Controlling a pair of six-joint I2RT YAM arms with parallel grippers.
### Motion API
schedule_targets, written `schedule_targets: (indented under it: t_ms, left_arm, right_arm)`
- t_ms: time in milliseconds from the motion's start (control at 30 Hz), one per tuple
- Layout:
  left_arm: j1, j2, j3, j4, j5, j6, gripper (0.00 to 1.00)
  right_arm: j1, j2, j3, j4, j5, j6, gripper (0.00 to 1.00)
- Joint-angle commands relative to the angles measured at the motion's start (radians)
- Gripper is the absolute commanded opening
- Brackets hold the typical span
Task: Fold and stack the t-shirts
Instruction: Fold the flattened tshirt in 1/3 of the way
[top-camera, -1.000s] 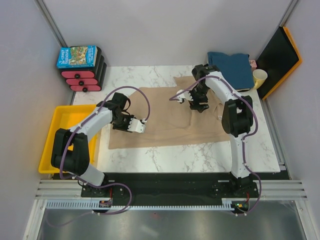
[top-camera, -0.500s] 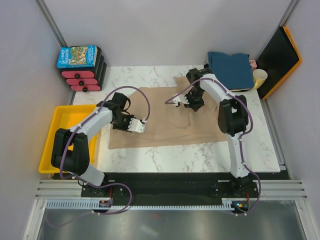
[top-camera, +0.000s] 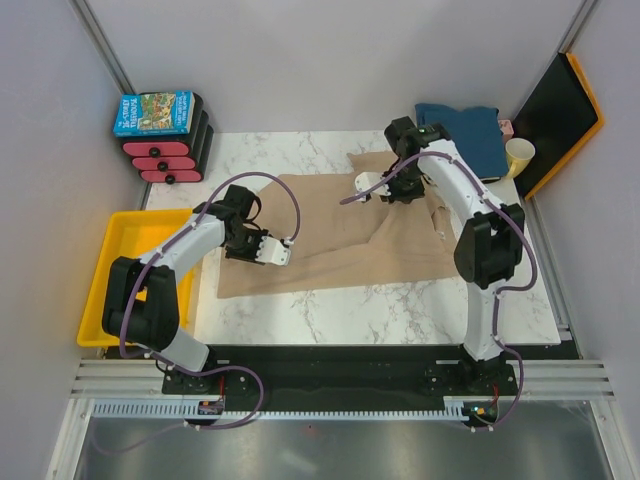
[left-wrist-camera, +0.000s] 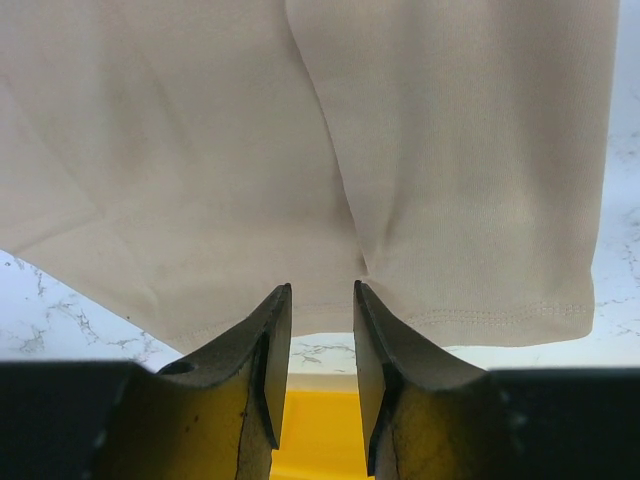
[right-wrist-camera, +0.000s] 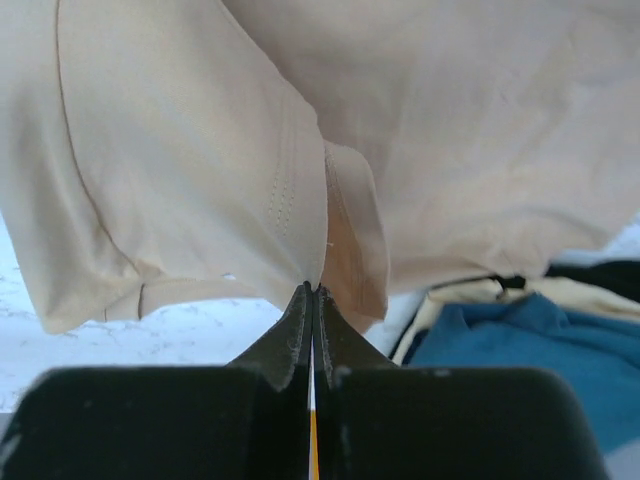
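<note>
A large tan t-shirt (top-camera: 330, 240) lies spread on the marble table (top-camera: 400, 310). My right gripper (top-camera: 368, 186) is shut on a pinch of its cloth near the back edge, and the wrist view shows the fabric (right-wrist-camera: 250, 150) hanging in folds from the closed jaws (right-wrist-camera: 315, 290). My left gripper (top-camera: 283, 254) hovers over the shirt's left part. Its jaws (left-wrist-camera: 322, 292) stand apart just above the stitched hem (left-wrist-camera: 480, 312) with nothing between them. A teal-blue t-shirt (top-camera: 462, 135) lies folded at the back right, also the teal-blue t-shirt (right-wrist-camera: 540, 340), on cream (right-wrist-camera: 470, 295) and dark cloth.
A yellow tray (top-camera: 125, 240) sits at the table's left edge. A blue picture box (top-camera: 154, 112) rests on red and black drawers at the back left. A pale yellow cup (top-camera: 519, 155) and a black, orange-rimmed board (top-camera: 560, 105) stand at the back right.
My right gripper shut on the tan shirt's cloth and drew it back and to the right, raising a ridge in the fabric. The left arm has stayed still.
</note>
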Motion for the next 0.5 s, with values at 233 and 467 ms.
schedule_targets:
  t_ms: [233,467]
  left_arm:
    - [-0.010,-0.020,-0.022,0.024,0.024,0.005,0.38]
    - [-0.014,-0.033,-0.034,0.036,0.007,0.000,0.38]
  right_arm:
    - [0.002,-0.140,-0.157,0.083,0.096,0.048,0.00]
    - [0.002,-0.113,-0.228,0.181,0.141,0.101,0.00]
